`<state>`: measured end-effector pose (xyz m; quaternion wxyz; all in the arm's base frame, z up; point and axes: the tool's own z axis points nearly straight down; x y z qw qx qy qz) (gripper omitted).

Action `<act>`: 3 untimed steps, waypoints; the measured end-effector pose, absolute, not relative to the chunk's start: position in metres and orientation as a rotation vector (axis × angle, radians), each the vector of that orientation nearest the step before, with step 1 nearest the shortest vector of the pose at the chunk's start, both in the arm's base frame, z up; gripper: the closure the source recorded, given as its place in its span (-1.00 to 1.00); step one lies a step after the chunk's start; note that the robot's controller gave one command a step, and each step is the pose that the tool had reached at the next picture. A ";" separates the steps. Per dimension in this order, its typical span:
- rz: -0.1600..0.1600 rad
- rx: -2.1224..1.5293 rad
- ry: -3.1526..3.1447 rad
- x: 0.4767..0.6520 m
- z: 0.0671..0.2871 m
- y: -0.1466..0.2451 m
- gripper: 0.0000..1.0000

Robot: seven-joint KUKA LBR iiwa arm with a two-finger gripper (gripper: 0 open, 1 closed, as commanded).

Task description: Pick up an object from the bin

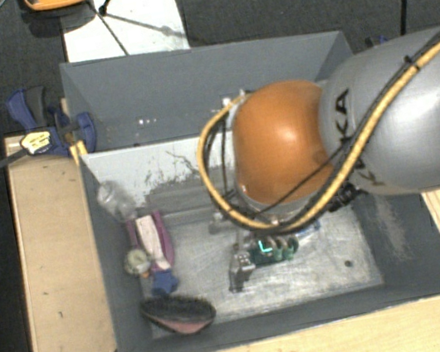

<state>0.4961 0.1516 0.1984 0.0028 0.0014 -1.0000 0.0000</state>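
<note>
Tool (241, 272) sits low over bare floor of the bin (350, 268), right of the pink packet (154, 240) and well apart from it. Open or shut, holding or not: cannot tell, the orange wrist cover (278, 144) hides it. The small blue piece (164, 284) is just below the packet. Dark oval thing (177, 313), the nearest loose thing, lies below that. Round pale thing (137, 262) touches the packet's left side. Clear thing (110, 199) is up-left of the packet.
</note>
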 end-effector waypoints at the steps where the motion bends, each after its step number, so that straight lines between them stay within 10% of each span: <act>1: -0.002 0.085 -3.145 0.485 0.081 0.089 -1.00; 3: -0.003 0.071 -3.150 0.511 0.072 -0.021 -1.00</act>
